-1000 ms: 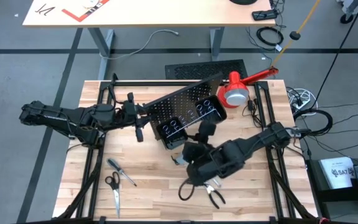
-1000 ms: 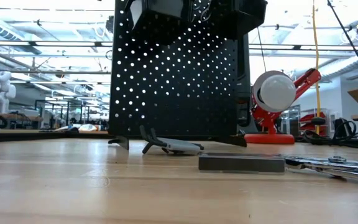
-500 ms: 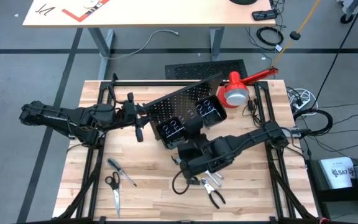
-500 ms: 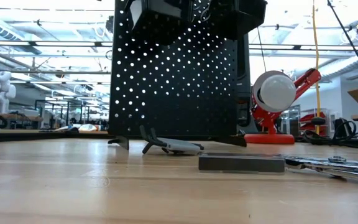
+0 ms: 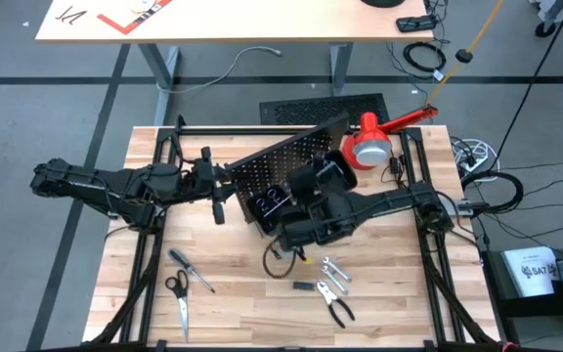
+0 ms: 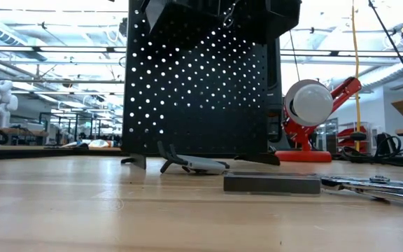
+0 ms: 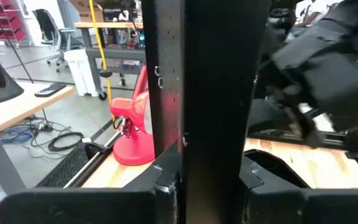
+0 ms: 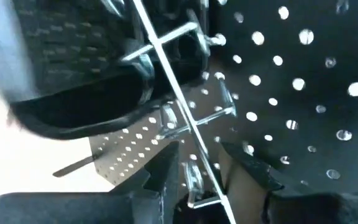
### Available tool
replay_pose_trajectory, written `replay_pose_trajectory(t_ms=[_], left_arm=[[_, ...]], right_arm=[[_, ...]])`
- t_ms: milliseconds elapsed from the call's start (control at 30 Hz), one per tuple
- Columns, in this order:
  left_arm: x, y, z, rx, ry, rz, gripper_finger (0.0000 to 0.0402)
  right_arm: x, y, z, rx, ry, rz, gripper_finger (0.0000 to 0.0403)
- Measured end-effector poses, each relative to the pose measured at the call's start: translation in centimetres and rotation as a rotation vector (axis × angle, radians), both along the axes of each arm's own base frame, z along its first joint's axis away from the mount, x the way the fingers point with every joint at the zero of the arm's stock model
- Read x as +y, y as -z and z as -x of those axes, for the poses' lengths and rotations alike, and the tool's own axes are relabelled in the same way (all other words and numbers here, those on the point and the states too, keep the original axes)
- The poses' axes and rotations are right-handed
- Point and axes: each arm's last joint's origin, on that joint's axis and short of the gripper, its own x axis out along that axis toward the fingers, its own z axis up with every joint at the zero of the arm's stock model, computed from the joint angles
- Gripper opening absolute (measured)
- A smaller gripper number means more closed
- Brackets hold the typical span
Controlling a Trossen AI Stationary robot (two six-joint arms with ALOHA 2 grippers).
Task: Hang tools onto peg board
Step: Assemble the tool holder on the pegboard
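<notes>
High view: the peg board (image 5: 296, 161) is stood upright mid-table, its edge clamped by the left gripper (image 5: 225, 177); the right gripper (image 5: 296, 200) is pressed close against the board, its grip cannot be told; pliers (image 5: 338, 310) are left lying nearby.

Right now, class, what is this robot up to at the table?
It is hanging tools on a peg board. The left gripper is clamped on the board's edge, holding it upright. The right gripper is up against the board's face, its fingers part open around a thin metal rod by the silver pegs; what tool it is cannot be told. Lying loose on the table are scissors, a screwdriver, pliers and a wrench.
</notes>
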Motion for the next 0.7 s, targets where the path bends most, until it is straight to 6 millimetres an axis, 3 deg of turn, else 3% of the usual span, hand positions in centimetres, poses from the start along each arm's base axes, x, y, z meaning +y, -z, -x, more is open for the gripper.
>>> replay_pose_trajectory(t_ms=[167, 367, 700], left_arm=[[0.0, 0.0, 0.0, -0.001, 0.002, 0.001, 0.007], [0.0, 0.0, 0.0, -0.001, 0.001, 0.001, 0.007], [-0.1, 0.0, 0.0, 0.001, 0.01, 0.002, 0.007]], right_arm=[[-0.9, 0.0, -0.2, 0.016, 0.01, 0.008, 0.0091], [-1.0, -0.1, -0.3, 0.048, -0.026, 0.036, 0.0014], [0.7, -0.4, -0.2, 0.01, -0.064, 0.125, 0.0003]])
